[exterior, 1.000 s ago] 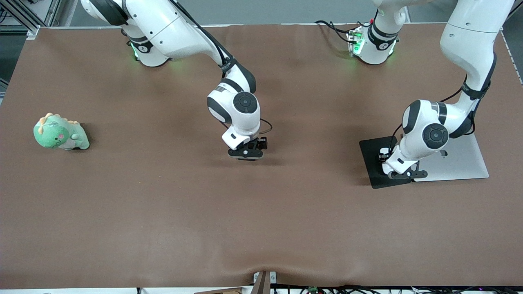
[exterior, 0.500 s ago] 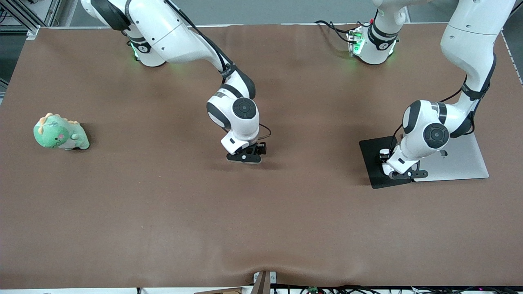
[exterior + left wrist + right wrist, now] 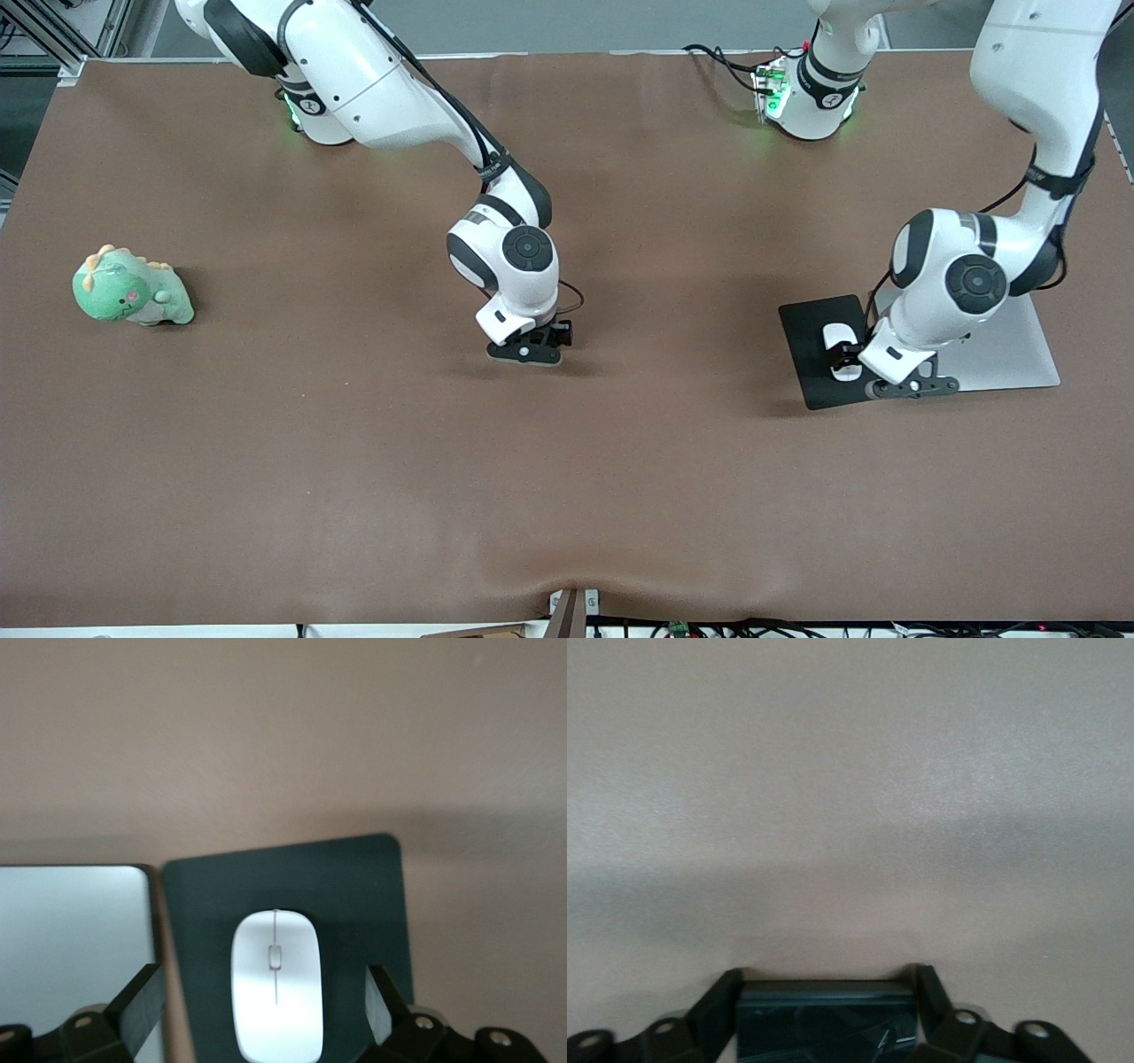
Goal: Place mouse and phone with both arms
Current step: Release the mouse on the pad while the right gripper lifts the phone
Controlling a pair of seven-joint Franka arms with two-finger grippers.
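On the mouse pad (image 3: 815, 354) lay the mouse (image 3: 838, 346), the left gripper (image 3: 266, 1014) spread wide over it, while the right gripper (image 3: 824, 1010), mid-table, clamped the phone (image 3: 824, 1028), best lifted level.

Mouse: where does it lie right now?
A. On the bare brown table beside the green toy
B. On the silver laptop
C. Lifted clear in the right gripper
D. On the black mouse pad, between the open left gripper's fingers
D: the mouse rests on the black mouse pad, with the left gripper open and its fingers clear of it.
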